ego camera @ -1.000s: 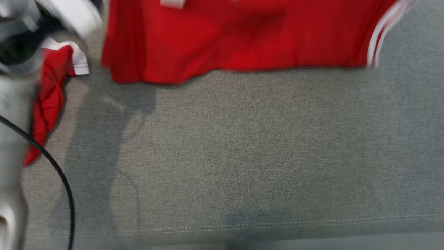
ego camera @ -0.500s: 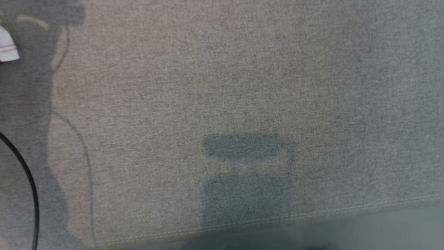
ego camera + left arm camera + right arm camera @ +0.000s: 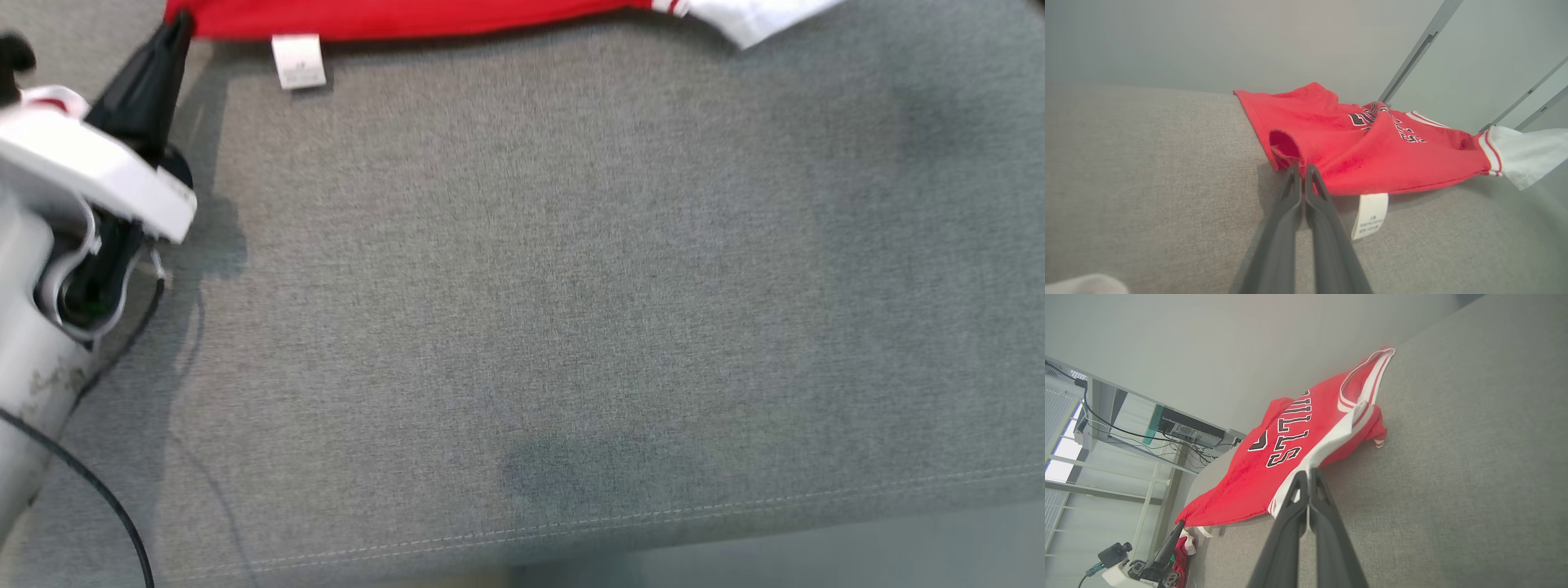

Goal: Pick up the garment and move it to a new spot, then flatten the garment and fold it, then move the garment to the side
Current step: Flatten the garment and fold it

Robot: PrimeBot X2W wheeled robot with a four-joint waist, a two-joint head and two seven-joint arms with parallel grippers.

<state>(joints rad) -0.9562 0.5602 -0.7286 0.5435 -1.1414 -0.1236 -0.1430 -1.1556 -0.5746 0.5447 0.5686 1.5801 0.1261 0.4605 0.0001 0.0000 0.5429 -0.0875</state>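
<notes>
The red garment (image 3: pixel 408 16), a jersey with white trim and black lettering, lies on the grey fabric surface (image 3: pixel 571 286) along the top edge of the head view. A white label (image 3: pixel 298 61) hangs from its hem. My left gripper (image 3: pixel 180 20) reaches up from the left, and its dark fingers meet at the garment's left corner. In the left wrist view, the left gripper (image 3: pixel 1301 167) is shut on the garment's (image 3: pixel 1372 155) red hem beside the label (image 3: pixel 1370 214). My right gripper (image 3: pixel 1308 470) is shut on the white trim of the garment (image 3: pixel 1274 465).
The surface's stitched front edge (image 3: pixel 653 518) runs along the bottom of the head view. A black cable (image 3: pixel 98 490) trails from my left arm. A desk with cables and equipment (image 3: pixel 1188 433) stands beyond the surface. A red and white cloth (image 3: pixel 1184 545) lies near my left arm.
My grippers have lifted the garment and lowered it again: it filled the top, then left the picture, and now lies as a strip along the top edge. My left arm and gripper have come into view.
</notes>
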